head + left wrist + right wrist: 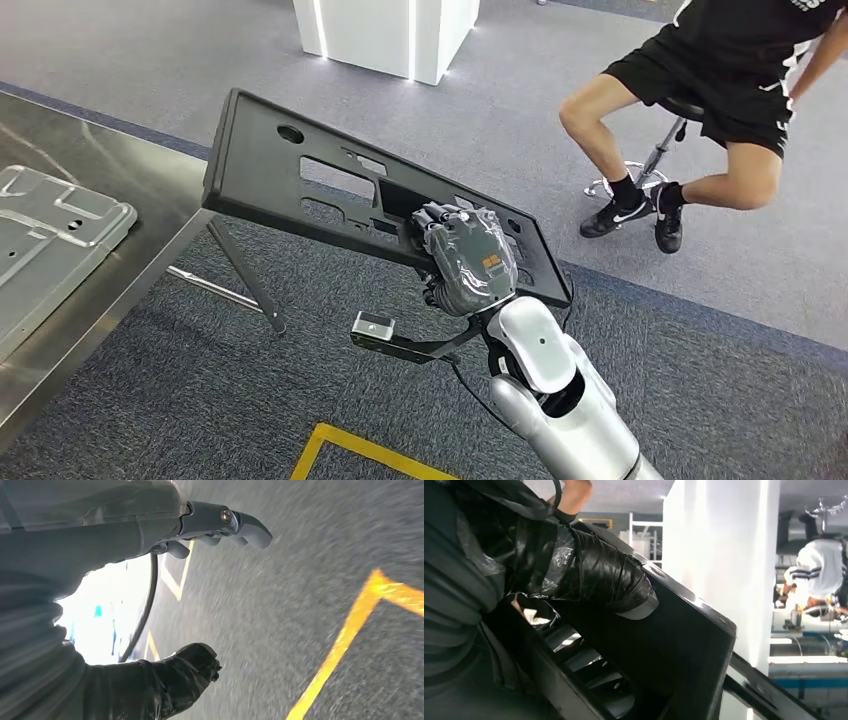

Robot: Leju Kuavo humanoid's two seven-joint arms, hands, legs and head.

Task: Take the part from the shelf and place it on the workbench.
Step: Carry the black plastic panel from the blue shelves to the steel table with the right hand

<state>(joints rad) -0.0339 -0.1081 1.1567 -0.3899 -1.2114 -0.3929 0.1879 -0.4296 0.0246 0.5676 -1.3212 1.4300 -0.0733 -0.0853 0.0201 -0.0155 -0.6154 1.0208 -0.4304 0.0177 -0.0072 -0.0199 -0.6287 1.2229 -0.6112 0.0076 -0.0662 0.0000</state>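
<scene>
Beyond my fingers: the steel workbench (pixel 95 330) lies past the far end of the part, its edge running under that end in the head view.
Part: a long flat black plastic panel with rectangular cut-outs (pixel 300 170), off the shelf and in the air, tilted, with the end away from my fingers higher.
Right hand: my right hand (pixel 462 258), grey and wrapped in black tape, is clamped on the panel's near edge; fingers curl through a cut-out, and the taped thumb (pixel 594 580) presses the panel's face in the right wrist view.
Left hand: my left hand (pixel 220 527) hangs over grey carpet with yellow floor tape (pixel 345 640); fingers slightly curled, apart, holding nothing.
On the bench: a pale grey moulded sheet-metal tray (pixel 50 230) sits well away from my fingers, near where the panel's far end points.
Nearby: a person in black shorts sits on a stool (pixel 665 150), beyond the panel, well apart from my hand.
Risk, grip: I judge the one-handed hold a little off the middle leaves the far side longer; the panel could twist or slip out.
Risk, landing: the far end could strike the bench edge or the tray if I lower it too early.
</scene>
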